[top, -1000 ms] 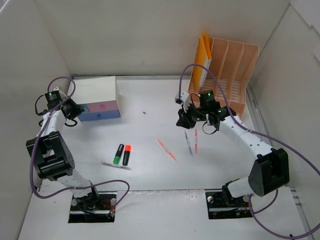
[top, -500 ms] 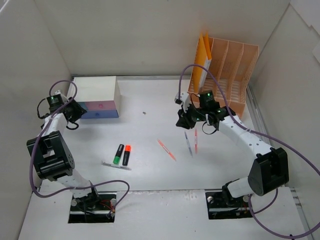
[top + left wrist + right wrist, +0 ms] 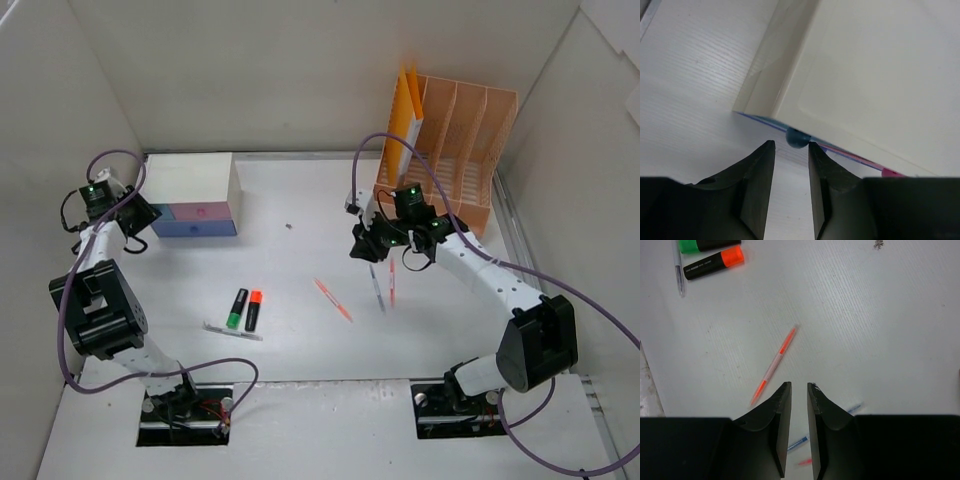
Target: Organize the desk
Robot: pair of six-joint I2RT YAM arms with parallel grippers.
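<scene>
1. Matte white and faintly ribbed, the flat rectangular desk (image 3: 300, 190) fills the middle of the overhead view and is walled by white panels.
2. At upper left, a boxy white drawer unit (image 3: 188, 180) is faced by the left gripper (image 3: 791, 144). Its jaws are slightly apart and empty, just short of a round blue knob (image 3: 797, 138).
3. At upper right, a peach slotted rack (image 3: 460, 140) is seen.
4. Near centre, the right gripper (image 3: 799, 385) is held above the desk with its jaws narrowly parted and empty. A slim orange pen (image 3: 774, 365) lies nearby.

Two highlighters (image 3: 237, 307) lie together on the worktop (image 3: 300, 190); three pens (image 3: 376, 287) by the right gripper (image 3: 362, 250); left gripper (image 3: 143, 215) beside a drawer box (image 3: 190, 180).
</scene>
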